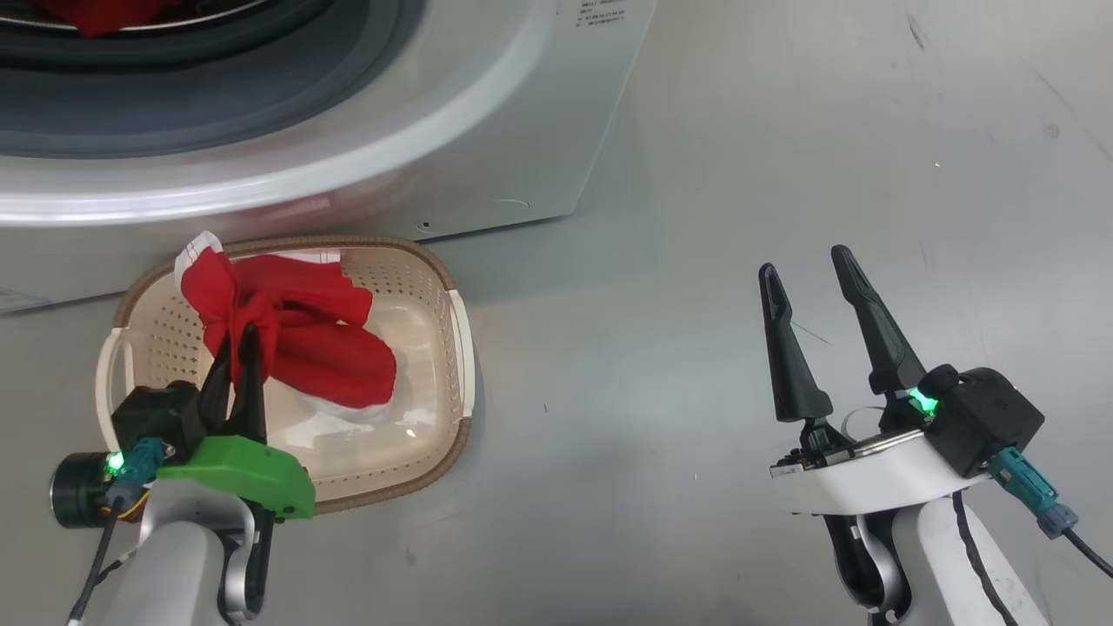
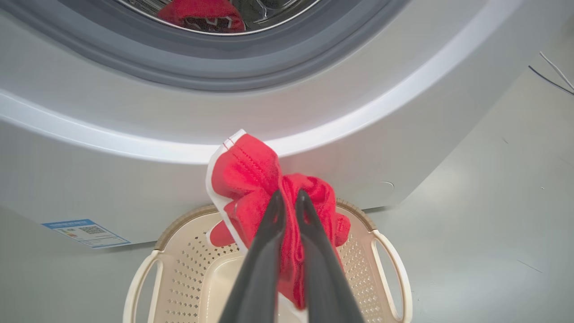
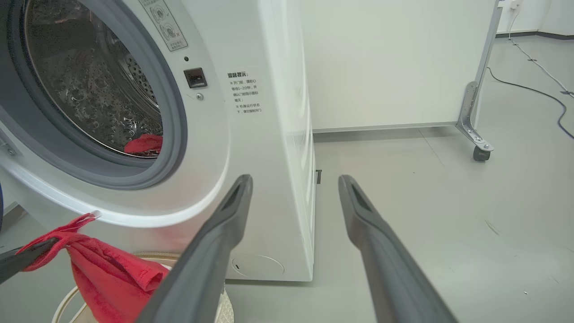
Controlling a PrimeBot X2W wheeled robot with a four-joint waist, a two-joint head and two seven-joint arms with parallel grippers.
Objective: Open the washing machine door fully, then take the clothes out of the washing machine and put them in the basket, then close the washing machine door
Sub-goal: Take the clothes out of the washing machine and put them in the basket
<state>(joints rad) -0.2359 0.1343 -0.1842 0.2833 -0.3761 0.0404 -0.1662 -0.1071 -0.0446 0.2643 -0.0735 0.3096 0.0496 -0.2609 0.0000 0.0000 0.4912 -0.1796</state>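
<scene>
While the left fingers (image 2: 264, 251) pinched a bright red, white-edged fabric garment (image 2: 244, 175), a cream perforated plastic basket (image 2: 188, 269) lay below them; the right fingers (image 1: 787, 348) stood wide apart, empty.

Lab or test hall. Lower right of the right wrist view: bare, smooth grey floor (image 3: 426, 202) with faint scuffs. Upper centre: plain white partition panel (image 3: 394, 63) on a metal bracket (image 3: 468, 112) with a castor (image 3: 480, 154). Upper right: dark cable (image 3: 538, 92) lying loose across the floor. Left: washing machine (image 3: 269, 148) standing free, directly on the same floor.
</scene>
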